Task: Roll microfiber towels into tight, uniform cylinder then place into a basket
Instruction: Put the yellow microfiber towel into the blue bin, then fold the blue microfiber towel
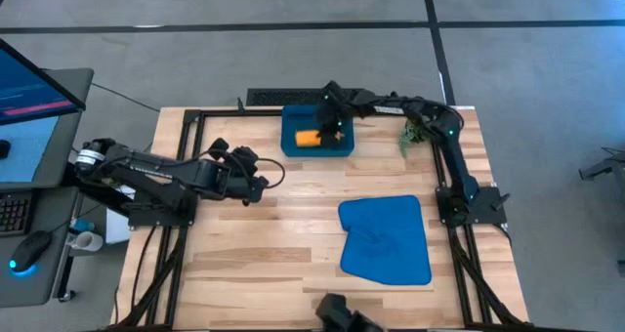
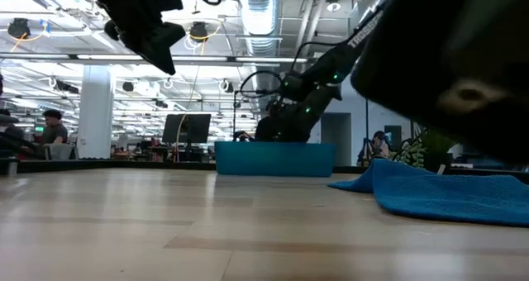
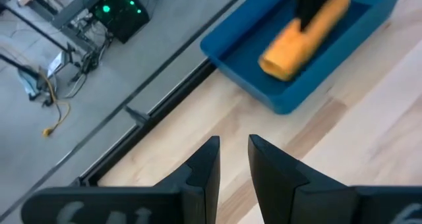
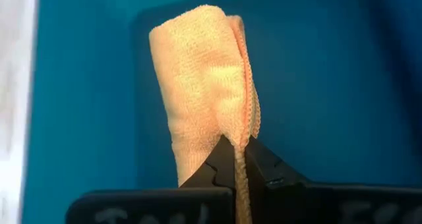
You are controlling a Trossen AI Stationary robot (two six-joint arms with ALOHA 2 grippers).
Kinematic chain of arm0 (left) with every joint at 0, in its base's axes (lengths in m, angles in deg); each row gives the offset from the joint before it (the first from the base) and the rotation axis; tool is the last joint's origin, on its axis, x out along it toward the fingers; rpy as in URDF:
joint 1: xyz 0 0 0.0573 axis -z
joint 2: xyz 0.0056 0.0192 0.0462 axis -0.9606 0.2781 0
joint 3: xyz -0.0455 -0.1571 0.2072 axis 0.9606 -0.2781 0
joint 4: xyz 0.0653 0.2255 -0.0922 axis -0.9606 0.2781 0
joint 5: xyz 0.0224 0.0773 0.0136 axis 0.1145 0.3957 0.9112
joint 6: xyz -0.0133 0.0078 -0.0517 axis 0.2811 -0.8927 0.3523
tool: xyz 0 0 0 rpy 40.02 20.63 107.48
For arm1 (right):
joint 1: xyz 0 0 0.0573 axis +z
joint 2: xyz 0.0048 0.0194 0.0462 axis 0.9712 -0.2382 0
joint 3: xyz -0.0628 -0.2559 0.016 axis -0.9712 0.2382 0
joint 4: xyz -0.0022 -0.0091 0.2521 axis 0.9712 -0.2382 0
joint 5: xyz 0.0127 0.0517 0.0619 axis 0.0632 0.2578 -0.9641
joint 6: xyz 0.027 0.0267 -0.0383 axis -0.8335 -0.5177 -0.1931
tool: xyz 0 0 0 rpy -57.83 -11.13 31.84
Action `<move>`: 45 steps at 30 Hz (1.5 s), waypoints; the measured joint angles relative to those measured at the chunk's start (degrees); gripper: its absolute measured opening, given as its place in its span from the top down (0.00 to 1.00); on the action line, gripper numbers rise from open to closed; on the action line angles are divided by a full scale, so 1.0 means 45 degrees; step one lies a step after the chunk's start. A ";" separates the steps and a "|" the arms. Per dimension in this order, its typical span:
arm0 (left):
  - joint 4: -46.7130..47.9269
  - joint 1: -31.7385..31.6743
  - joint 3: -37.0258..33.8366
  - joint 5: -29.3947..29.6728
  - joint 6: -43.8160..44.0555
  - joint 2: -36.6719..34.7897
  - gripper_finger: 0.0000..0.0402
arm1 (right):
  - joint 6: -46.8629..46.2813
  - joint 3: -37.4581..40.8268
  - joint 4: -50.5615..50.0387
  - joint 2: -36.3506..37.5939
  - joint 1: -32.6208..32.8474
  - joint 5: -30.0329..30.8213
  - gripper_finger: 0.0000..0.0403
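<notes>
I judge this the placing step for towel 1 of 2: my right gripper (image 4: 237,159) is down inside the dark-blue basket (image 1: 344,148) at the far edge of the table (image 1: 244,254), fingers pinched narrow on the loose edge of the rolled orange towel (image 4: 198,85), which lies on the basket floor. Next I need to let that edge go and lift clear without unrolling it. The bright blue towel (image 1: 386,239) lies rumpled and unrolled on the table's right side. My left gripper (image 3: 232,159) hovers over bare wood, holding nothing, fingers narrowly apart.
</notes>
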 joint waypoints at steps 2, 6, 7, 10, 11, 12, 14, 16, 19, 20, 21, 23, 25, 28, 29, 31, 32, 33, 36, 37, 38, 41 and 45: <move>0.0005 -0.0149 0.0000 -0.0010 -0.0014 0.0000 0.82 | 0.0024 -0.0121 -0.0437 -0.0102 0.0193 -0.0157 0.95; 0.0000 -0.0188 0.0000 -0.0018 -0.0010 0.0000 0.82 | -0.0304 -0.0157 -0.0511 0.0090 0.0482 0.0755 0.95; -0.0002 -0.0188 0.0000 -0.0020 -0.0005 0.0000 0.82 | -0.0339 -0.0170 -0.0554 0.0092 0.0491 0.0916 0.95; 0.0001 -0.0192 0.0000 -0.0029 0.0000 0.0000 0.82 | -0.0615 -0.0290 -0.1048 0.0092 0.0433 0.0923 0.95; 0.0005 -0.0192 0.0000 -0.0030 0.0000 0.0000 0.82 | -0.0625 -0.0318 -0.1072 0.0100 0.0396 0.0891 0.94; 0.0000 -0.0188 0.0000 -0.0030 0.0000 0.0000 0.82 | -0.0629 -0.0330 -0.1096 0.0102 0.0409 0.0888 0.92; 0.0000 -0.0192 0.0000 -0.0025 0.0014 0.0000 0.82 | -0.0628 -0.0318 -0.1268 0.0102 0.0415 0.0888 0.88; 0.0000 -0.0188 0.0000 -0.0013 0.0098 0.0000 0.82 | -0.0624 -0.0316 -0.1301 0.0102 0.0467 0.0896 0.84; 0.0000 -0.0188 0.0000 -0.0010 0.0190 0.0000 0.82 | -0.0577 -0.0316 -0.1433 0.0102 0.0558 0.0931 0.78; 0.0000 -0.0188 0.0000 -0.0010 0.0194 0.0000 0.82 | -0.0568 -0.0316 -0.1429 0.0102 0.0586 0.0939 0.76; 0.0000 -0.0190 0.0000 -0.0005 0.0195 0.0000 0.82 | -0.0541 -0.0316 -0.1411 0.0102 0.0591 0.0963 0.73; 0.0000 -0.0192 0.0000 -0.0005 0.0203 0.0000 0.82 | -0.0533 -0.0381 -0.1445 0.0100 0.0656 0.1015 0.68; 0.0001 -0.0192 0.0000 -0.0005 0.0205 0.0000 0.82 | -0.0533 -0.0586 -0.1462 0.0097 0.0670 0.1029 0.62; 0.0005 -0.0192 0.0000 0.0000 0.0214 0.0000 0.82 | -0.0537 -0.1238 -0.2114 0.0097 0.0633 0.1305 0.55; 0.0005 -0.0188 0.0000 0.0004 0.0219 0.0000 0.82 | -0.0541 -0.1549 -0.2582 0.0097 0.0587 0.1441 0.53; 0.0005 -0.0188 0.0000 0.0004 0.0246 0.0000 0.82 | -0.0591 -0.2173 -0.3447 0.0097 0.0503 0.1688 0.51; 0.0004 -0.0188 0.0000 0.0004 0.0272 0.0000 0.82 | -0.0591 -0.2445 -0.3821 0.0097 0.0460 0.1757 0.50; 0.0002 -0.0188 0.0000 0.0004 0.0277 0.0000 0.82 | -0.0572 -0.2724 -0.4271 0.0102 0.0424 0.1867 0.50; 0.0005 -0.0188 0.0000 -0.0006 0.0440 0.0000 0.82 | -0.0548 -0.3578 -0.5646 0.0097 0.0295 0.1915 0.50; 0.0005 -0.0188 0.0000 -0.0016 0.0532 0.0000 0.82 | -0.0544 -0.3829 -0.6159 0.0105 0.0265 0.1905 0.50; 0.0005 -0.0188 0.0000 -0.0029 0.0597 0.0000 0.82 | -0.0521 -0.4009 -0.6709 0.0111 0.0243 0.1901 0.51; 0.0005 -0.0188 0.0000 -0.0042 0.0709 0.0000 0.82 | -0.0149 -0.4152 -0.8129 0.0235 0.0243 0.1888 0.53; -0.0057 -0.0188 0.0003 -0.0027 0.0996 0.0079 0.82 | -0.0099 -0.3862 -0.8903 0.0747 0.0243 0.1883 0.57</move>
